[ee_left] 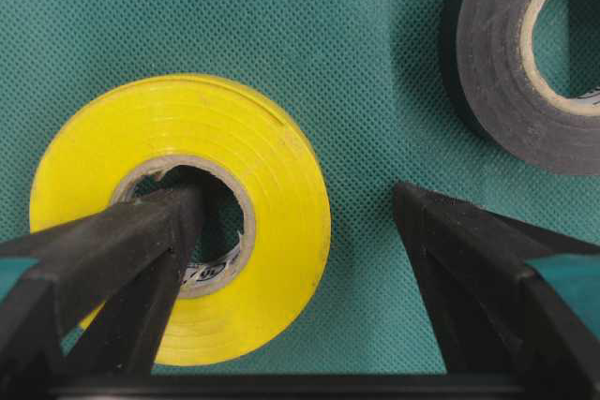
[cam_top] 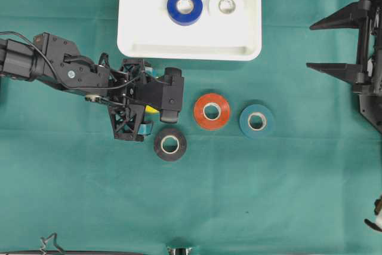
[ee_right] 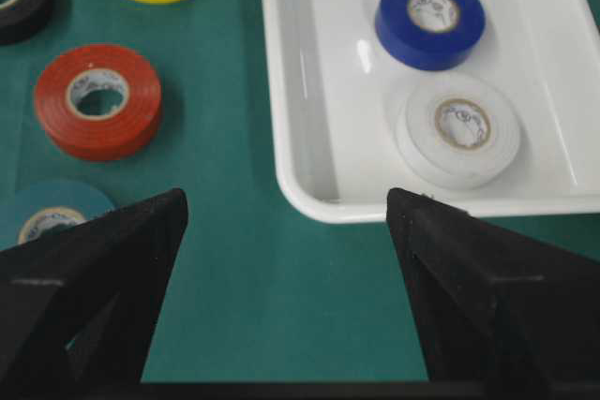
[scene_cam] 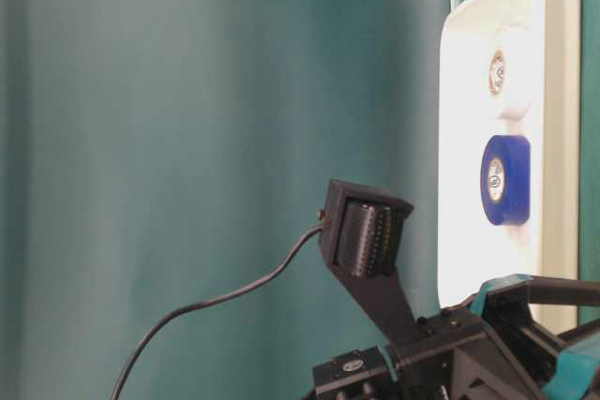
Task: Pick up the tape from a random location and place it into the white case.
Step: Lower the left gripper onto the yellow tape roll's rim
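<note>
Left gripper point(ee_left: 291, 231) is down over the yellow tape point(ee_left: 183, 217), fingers spread wide and pinching nothing. Here is the relation that matters: one finger point(ee_left: 141, 250) points into the roll's cardboard core, the other finger point(ee_left: 469, 269) sits outside the rim on bare green cloth point(ee_left: 356, 35), so one side of the ring lies between them (a wall pinch, by the look of it). The roll lies flat, hole facing up, so there is no long axis to line up with. Whether the inner finger touches the core yet is hard to say from this close view.

The black tape point(cam_top: 170, 144) lies just beside the open gripper, toward the cloth's near edge. The white case point(cam_top: 134, 40) sits at the far edge, a blue tape point(cam_top: 184, 6) and a white tape point(cam_top: 226, 5) inside it.

Right gripper point(ee_right: 286, 222) is parked by the right edge, fingers apart and empty, well away; the left arm is clearly nearer.
</note>
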Robot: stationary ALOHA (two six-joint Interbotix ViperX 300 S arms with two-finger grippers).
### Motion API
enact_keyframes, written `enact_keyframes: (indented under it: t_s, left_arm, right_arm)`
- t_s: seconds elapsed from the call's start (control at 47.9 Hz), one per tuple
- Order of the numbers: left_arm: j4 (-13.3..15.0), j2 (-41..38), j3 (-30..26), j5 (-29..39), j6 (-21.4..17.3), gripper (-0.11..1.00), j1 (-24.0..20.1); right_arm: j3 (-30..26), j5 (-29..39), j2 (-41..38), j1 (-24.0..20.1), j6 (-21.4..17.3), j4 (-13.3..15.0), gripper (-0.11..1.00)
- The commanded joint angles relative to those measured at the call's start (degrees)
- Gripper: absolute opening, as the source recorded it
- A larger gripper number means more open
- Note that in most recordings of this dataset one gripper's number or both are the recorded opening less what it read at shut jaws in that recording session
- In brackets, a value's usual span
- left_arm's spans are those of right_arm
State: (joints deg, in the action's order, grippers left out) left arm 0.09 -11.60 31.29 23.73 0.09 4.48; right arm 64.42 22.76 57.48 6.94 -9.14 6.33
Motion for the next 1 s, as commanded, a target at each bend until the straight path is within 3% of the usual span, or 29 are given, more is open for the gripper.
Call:
enact_keyframes:
  t_s: [0.0,0.104,0.293,0.355,0.982]
  left_arm:
    - [0.2,0.4,-0.2,0.0,0.1,0.97,-0.3]
    - [0.2,0.5,-0.3,0.2,0.0,0.86,-0.3]
    - [0.2,1.2,-0.1,0.3,-0.4,0.36,-0.3]
    - [0.1,1.2,-0.1,0.3,-0.4,0.25,-0.3]
    - [0.1,3.4,-0.7,2.3,-0.2,0.24,0.2]
  right_arm:
    - [-0.7,-0.4,-0.5,-0.1,0.0,0.1,0.82]
    - [-0.7,-0.4,-0.5,-0.1,-0.1,0.1,0.82]
    - [-0.7,-0.4,-0.5,-0.1,0.0,0.1,0.82]
    - [-0.8,-0.4,-0.5,-0.1,0.0,0.1,0.82]
    - [-0.8,-0.3,-0.5,-0.1,-0.1,0.1,0.82]
